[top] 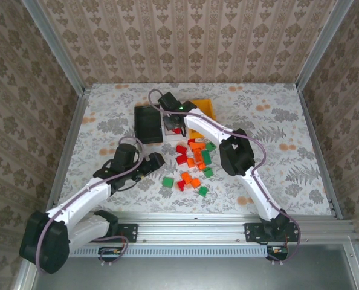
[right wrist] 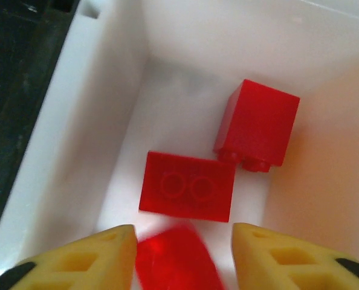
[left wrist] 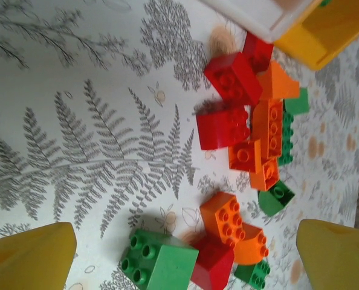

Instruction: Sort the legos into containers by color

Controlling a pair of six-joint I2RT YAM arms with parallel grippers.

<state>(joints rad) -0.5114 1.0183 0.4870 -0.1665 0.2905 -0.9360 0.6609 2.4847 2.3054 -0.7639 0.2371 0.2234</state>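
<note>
A: Which step is judged to be in hand?

B: A drop into the white bin point(right wrist: 101, 109). The right gripper point(right wrist: 181, 228) is held over that bin with its jaws parted. A blurred red brick point(right wrist: 176, 260) is seen loose between them, so a release is inferred.

A: What is seen lying inside?

B: Two red legos. A flat brick point(right wrist: 187, 186) lies mid-floor, with two rings showing on its upper face. Its long axis is laid across the bin, from one side wall toward the other. A second brick point(right wrist: 258, 124) is tipped on its side by the far corner, with its studs pointed back toward the flat one.

A: What is called for next?

B: The right arm would have to be raised clear of the bin walls and brought to the pile point(top: 194, 166), which is spread on the table just in front of the white bin. Red, orange and green pieces are mixed there. The left gripper point(left wrist: 182, 254) is held wide apart and empty to the left of the pile, over bare table near a green brick point(left wrist: 158, 263). A red piece stands close to that brick, so a straight descent astride it is advised.

A: Where would green be put?

B: That cannot be told. The black bin point(top: 148, 124) and the orange-yellow bin point(top: 203, 109) are set on either side of the white one.
</note>
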